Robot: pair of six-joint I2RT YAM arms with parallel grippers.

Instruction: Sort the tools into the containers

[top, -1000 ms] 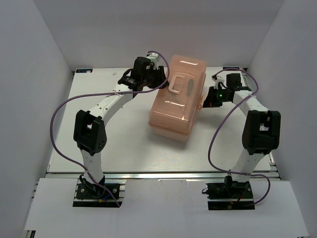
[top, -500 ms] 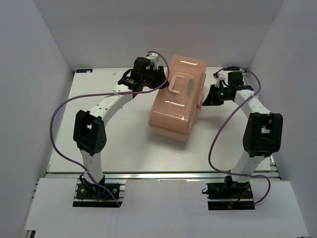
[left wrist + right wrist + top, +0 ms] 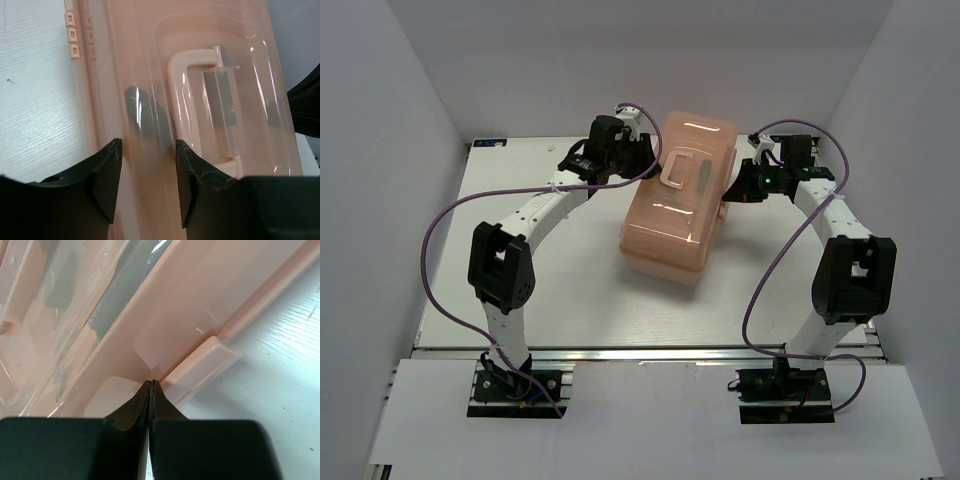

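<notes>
The salmon-pink toolbox (image 3: 672,225) stands closed in the middle of the table, its lid handle (image 3: 678,170) on top. The tools show only as dim dark shapes through the lid in the left wrist view (image 3: 136,106) and in the right wrist view (image 3: 117,295). My left gripper (image 3: 642,160) is closed on the lid's far left edge, beside the handle (image 3: 186,90). My right gripper (image 3: 730,190) is shut, its tips (image 3: 151,382) against the box's side just beside the latch tab (image 3: 200,365).
White walls close in the table on the left, back and right. Both arms' cables loop above the table beside the box. The bare table surface (image 3: 570,290) lies in front of the box.
My right gripper has risen a little at the toolbox's right side. The left arm and the toolbox have not moved.
</notes>
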